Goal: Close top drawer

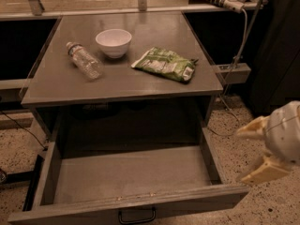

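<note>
The wide grey top drawer [126, 172] is pulled far out from under the tabletop and is empty inside. Its flat front panel [187, 205] runs along the bottom of the view, with a small black handle [137, 216] at its centre. My gripper [251, 156] is at the right edge, to the right of the drawer's front right corner and apart from it. Its two cream fingers [253, 128] point left and stand spread open, holding nothing.
On the grey tabletop [154, 86] lie a clear plastic bottle [84, 60] on its side, a white bowl [113, 42] and a green snack bag [165, 63]. A power strip with cables [234, 69] hangs at the right. Speckled floor [234, 139] lies beside the drawer.
</note>
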You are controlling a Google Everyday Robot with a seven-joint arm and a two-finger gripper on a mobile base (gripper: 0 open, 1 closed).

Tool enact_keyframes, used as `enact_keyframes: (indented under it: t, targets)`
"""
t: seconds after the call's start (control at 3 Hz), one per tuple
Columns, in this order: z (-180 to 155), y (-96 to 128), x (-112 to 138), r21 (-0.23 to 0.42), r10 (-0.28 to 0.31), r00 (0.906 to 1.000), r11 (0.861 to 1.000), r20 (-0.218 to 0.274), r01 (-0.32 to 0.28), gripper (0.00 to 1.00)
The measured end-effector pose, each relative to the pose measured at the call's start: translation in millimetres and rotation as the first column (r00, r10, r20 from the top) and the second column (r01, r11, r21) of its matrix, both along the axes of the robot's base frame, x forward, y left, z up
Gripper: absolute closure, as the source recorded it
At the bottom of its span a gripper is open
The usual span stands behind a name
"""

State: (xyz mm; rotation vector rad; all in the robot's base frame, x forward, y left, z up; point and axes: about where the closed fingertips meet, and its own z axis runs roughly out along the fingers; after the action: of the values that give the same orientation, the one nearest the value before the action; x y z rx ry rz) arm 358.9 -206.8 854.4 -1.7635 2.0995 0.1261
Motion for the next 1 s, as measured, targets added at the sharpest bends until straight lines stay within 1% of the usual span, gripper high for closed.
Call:
enact_keyframes:
  t: [0.33,0.67,1.0]
  targets:
    - [-47.7,9.8,-20.1,0.059,0.030,0.9974,0.998,-0.066,-0.026,0.63]
    - [-53.1,10.4,-23.9,0.061,0.034,0.9964,0.998,-0.077,-0.029,0.86]
    - [-58.3,11.1,-25.0,0.064,0.041,0.9964,0.997,-0.075,-0.036,1.00]
